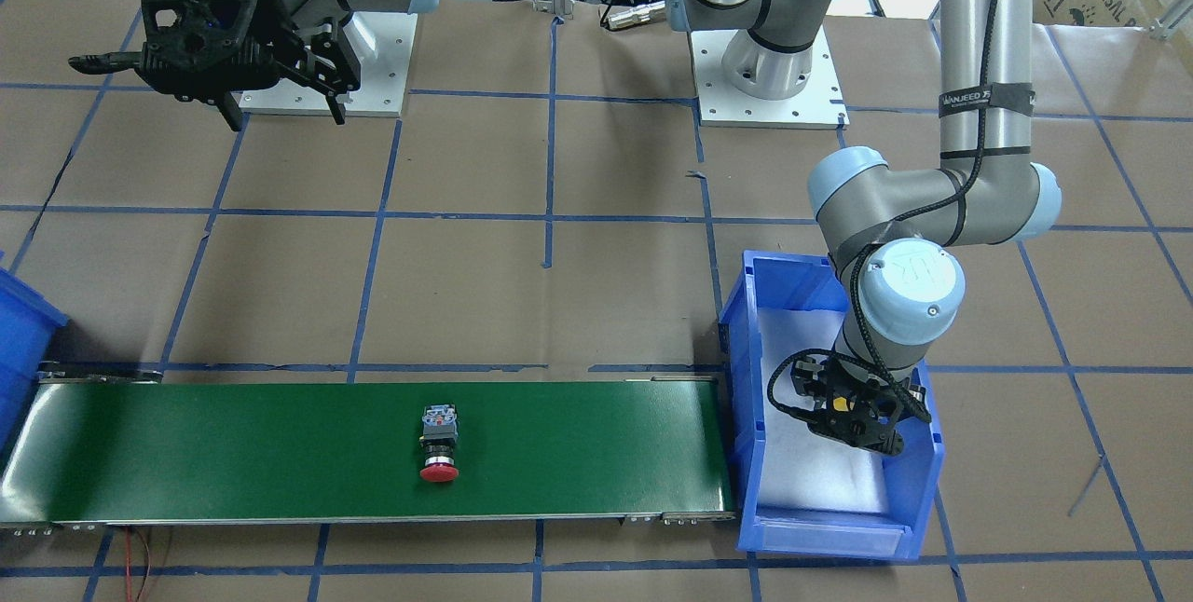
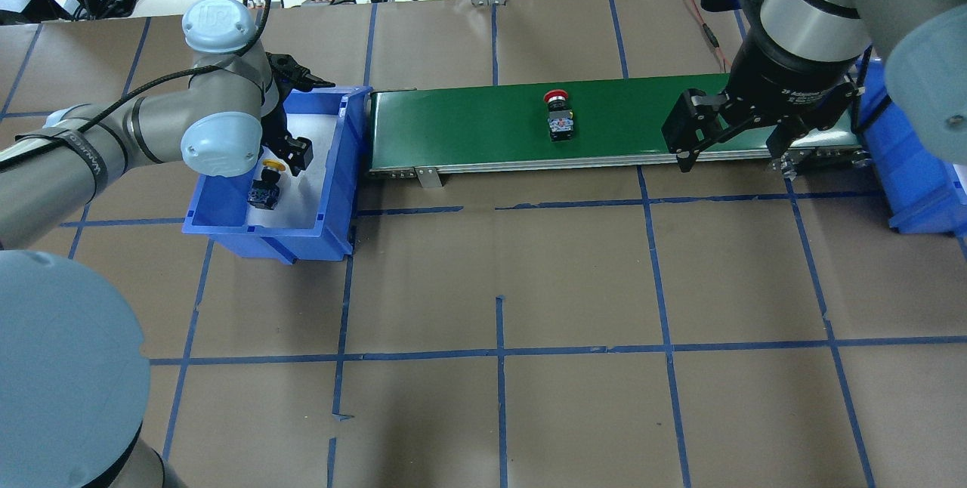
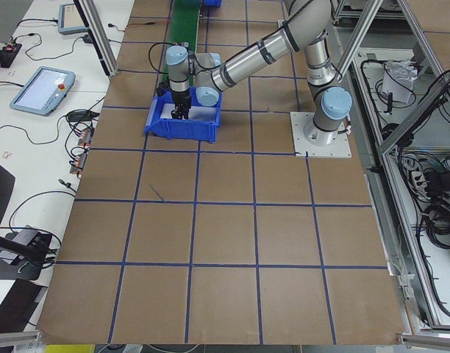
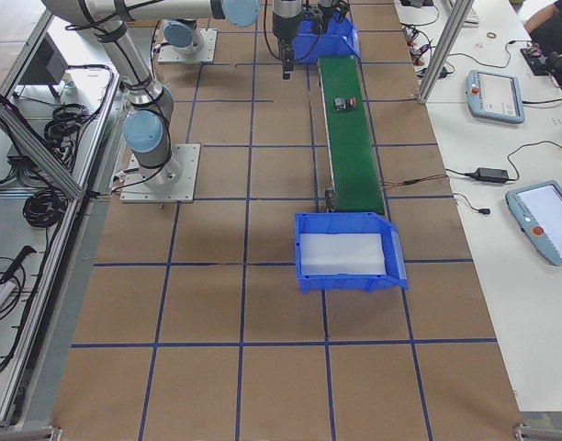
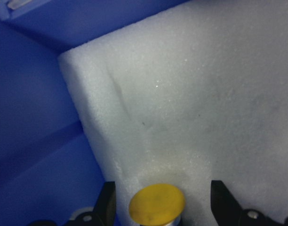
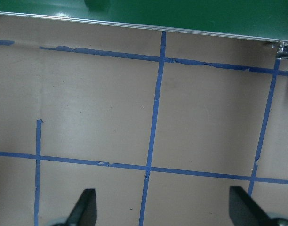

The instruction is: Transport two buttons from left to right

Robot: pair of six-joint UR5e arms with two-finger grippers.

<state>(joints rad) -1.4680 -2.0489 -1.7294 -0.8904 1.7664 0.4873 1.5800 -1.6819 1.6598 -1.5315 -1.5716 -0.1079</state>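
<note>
L end effector (image 5: 163, 186) down in blue bin (image 2: 344, 163), jaws apart either side of yellow button (image 5: 156, 205), red button (image 2: 559, 114) lying on its side mid green belt (image 2: 453, 125), R end effector (image 6: 165, 205) spread wide above counter (image 2: 574, 276) by belt's R end

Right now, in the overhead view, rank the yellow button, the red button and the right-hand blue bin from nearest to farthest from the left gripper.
1. Yellow button, in the left blue bin, between the left gripper's open fingers.
2. Red button, midway along the green conveyor.
3. Right-hand blue bin, past the conveyor's far end.
</note>
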